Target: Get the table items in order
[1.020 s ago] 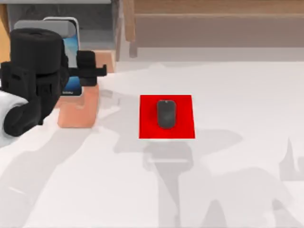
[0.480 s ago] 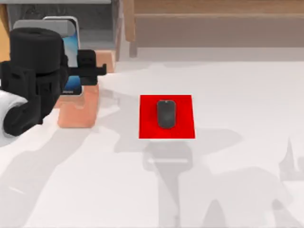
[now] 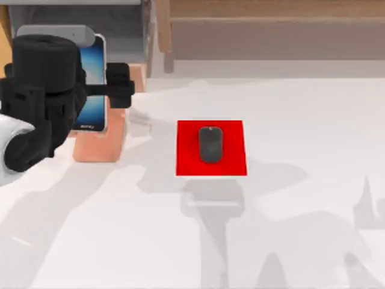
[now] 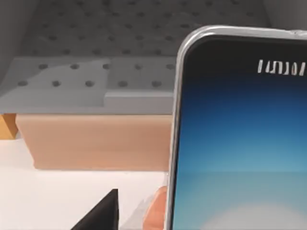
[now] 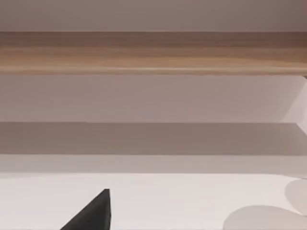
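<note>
The smartphone (image 3: 93,78) with its blue-white screen leans upright on the peach phone stand (image 3: 99,144) at the table's far left. My left gripper (image 3: 96,89) is open around the phone, and one black finger (image 3: 120,84) stands just right of its rim. In the left wrist view the phone (image 4: 240,143) is close up, and a dark fingertip (image 4: 103,215) sits apart from its silver edge. The dark grey mouse (image 3: 210,144) lies on the red mat (image 3: 231,162) at mid-table. A fingertip (image 5: 93,213) of my parked right gripper hangs over the white table (image 5: 192,201).
A grey pegboard shelf unit (image 3: 120,30) stands behind the stand, and a wooden shelf (image 3: 271,30) runs along the back edge. The white table (image 3: 301,211) stretches wide in front and to the right of the mat.
The phone has settled lower and a little to the right on the stand. The left gripper's visible finger has stayed about where it was. The mouse has not moved.
</note>
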Controlling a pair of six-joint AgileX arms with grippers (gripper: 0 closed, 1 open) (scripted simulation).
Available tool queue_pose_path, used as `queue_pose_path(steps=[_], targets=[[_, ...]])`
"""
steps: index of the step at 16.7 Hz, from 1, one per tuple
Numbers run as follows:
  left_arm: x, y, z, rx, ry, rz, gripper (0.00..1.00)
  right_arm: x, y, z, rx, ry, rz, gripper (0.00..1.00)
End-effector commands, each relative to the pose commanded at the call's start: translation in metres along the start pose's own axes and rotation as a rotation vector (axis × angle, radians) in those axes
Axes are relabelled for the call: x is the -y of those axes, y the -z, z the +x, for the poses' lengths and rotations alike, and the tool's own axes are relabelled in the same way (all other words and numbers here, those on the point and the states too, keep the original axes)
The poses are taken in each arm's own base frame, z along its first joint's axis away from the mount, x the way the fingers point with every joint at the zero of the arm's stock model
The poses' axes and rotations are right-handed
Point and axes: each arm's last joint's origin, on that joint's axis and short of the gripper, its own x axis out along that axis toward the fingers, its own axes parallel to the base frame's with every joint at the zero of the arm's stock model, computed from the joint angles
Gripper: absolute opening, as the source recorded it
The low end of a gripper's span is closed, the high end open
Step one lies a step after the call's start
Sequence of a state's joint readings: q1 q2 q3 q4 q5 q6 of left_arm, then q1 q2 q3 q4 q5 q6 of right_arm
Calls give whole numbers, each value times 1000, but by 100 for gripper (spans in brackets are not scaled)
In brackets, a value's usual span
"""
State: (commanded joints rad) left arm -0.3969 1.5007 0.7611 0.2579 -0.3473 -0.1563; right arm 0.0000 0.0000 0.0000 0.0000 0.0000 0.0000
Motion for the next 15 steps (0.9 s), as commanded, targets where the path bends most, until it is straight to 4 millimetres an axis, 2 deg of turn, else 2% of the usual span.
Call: queue_pose_path(steps=[5,11,15], targets=[[1,0,-1,0,1,1,100,0,0,0,0,0,0,100],[-1,11,-25,2,2,1,100,0,0,0,0,0,0,100],[-1,12,-26,0,-1,-1,100,0,0,0,0,0,0,100]])
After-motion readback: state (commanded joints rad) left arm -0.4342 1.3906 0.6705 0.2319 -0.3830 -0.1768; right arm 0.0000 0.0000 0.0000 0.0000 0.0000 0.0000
